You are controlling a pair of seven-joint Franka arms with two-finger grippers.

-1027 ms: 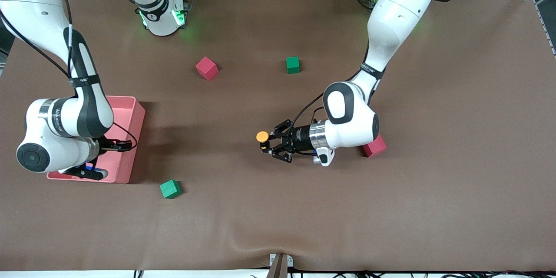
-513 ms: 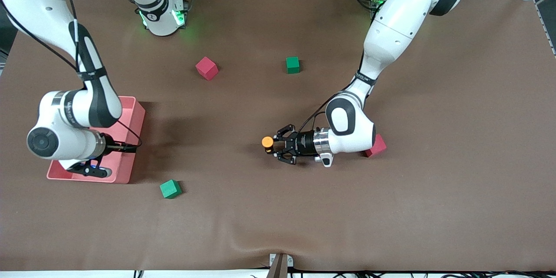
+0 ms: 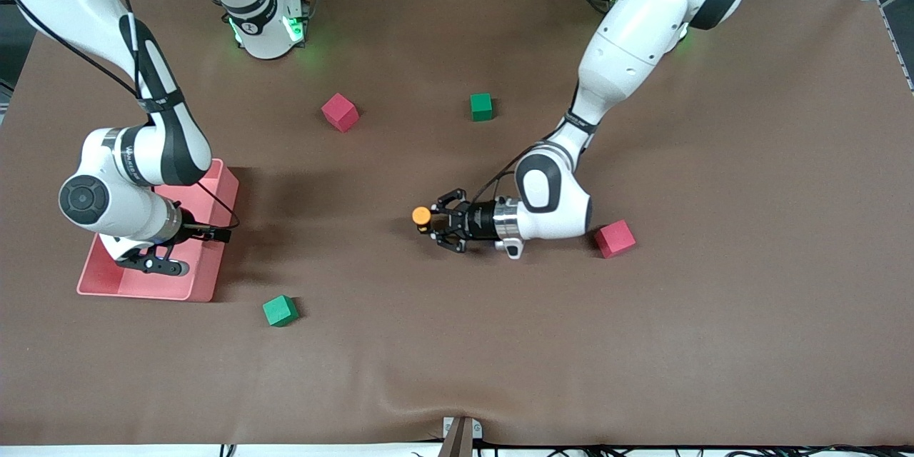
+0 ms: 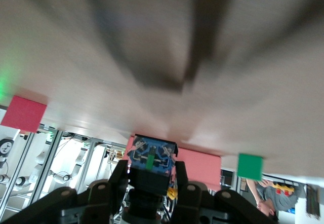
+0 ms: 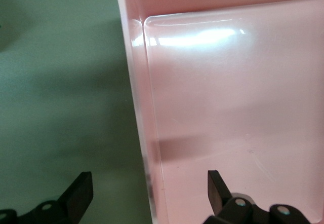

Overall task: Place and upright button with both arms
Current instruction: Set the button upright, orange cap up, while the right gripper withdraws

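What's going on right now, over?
Left gripper shut on button, mid-table. Right gripper open over pink tray, waiting. Red cube beside left arm.

button [image 4: 151,159] cap hidden, table [image 4: 152,41] blurred

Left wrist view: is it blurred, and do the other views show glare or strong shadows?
Left wrist view: the table is smeared, while the button between the fingers is fairly sharp. Right wrist view: a white glare streak on the pink tray. Front view: sharp, soft arm shadows beside the tray.
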